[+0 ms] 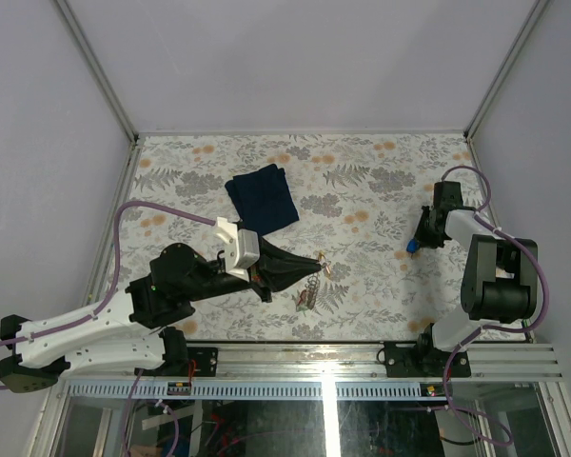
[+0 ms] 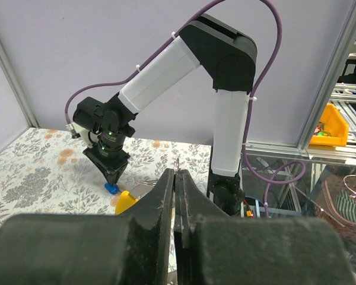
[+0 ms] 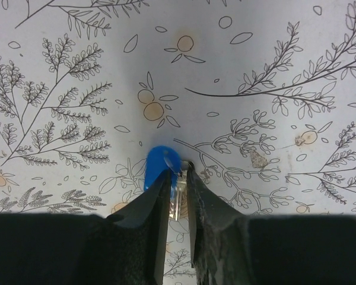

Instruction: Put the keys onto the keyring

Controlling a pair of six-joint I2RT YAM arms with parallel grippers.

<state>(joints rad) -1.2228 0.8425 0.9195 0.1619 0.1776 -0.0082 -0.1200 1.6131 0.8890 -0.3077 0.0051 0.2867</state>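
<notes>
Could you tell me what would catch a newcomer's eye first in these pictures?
First, the right gripper pinching a blue-tagged key at the right side of the floral table cover. Next, the left gripper at the centre, closed on a thin wire, apparently the keyring, with a navy cloth lying beyond it.

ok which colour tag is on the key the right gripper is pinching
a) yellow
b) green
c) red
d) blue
D: in the right wrist view the right gripper is shut on the blue-tagged key, with the blue tag poking out just past the fingertips.
</notes>
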